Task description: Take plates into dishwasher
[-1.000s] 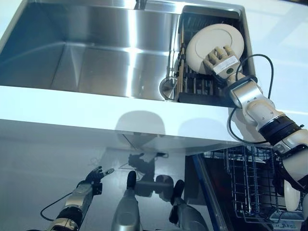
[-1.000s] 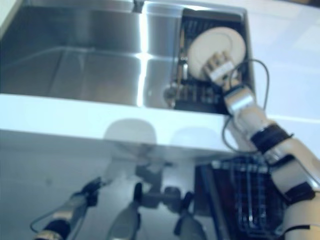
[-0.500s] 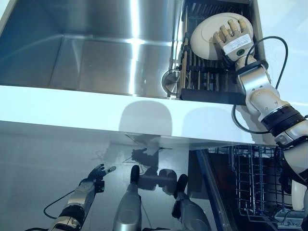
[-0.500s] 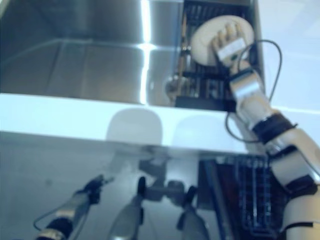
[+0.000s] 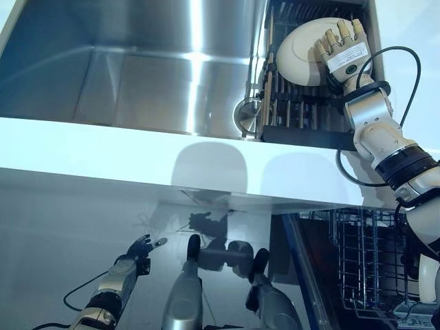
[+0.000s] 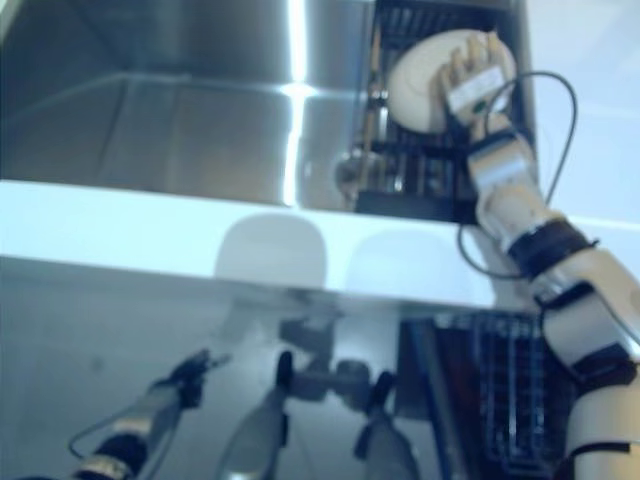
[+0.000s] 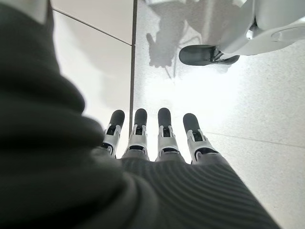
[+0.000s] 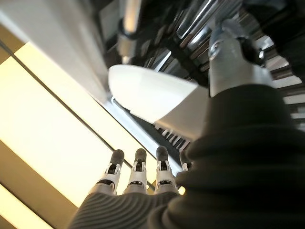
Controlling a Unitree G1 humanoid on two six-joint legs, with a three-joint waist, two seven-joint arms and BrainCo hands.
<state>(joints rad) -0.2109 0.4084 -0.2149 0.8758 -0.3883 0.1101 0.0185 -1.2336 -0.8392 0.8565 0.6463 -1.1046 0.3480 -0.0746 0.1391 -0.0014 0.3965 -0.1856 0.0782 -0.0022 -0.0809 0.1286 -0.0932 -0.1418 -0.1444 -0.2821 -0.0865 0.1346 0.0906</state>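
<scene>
**Right hand on plate in sink rack; dishwasher rack open below**

Left eye view: the right hand lies over the plate, which stands tilted in the dark drying rack at the right end of the sink, an edge left exposed for grasping. Right eye view: the white table edge lies between the sink and the dishwasher rack below; the plate must clear that edge, in my judgement. Left wrist view: the left hand hangs idle low over the floor, fingers straight, holding nothing. Right wrist view: the fingers run straight along one face of the plate and the thumb the other, bracketing its rim; a closed pinch cannot be confirmed.
</scene>
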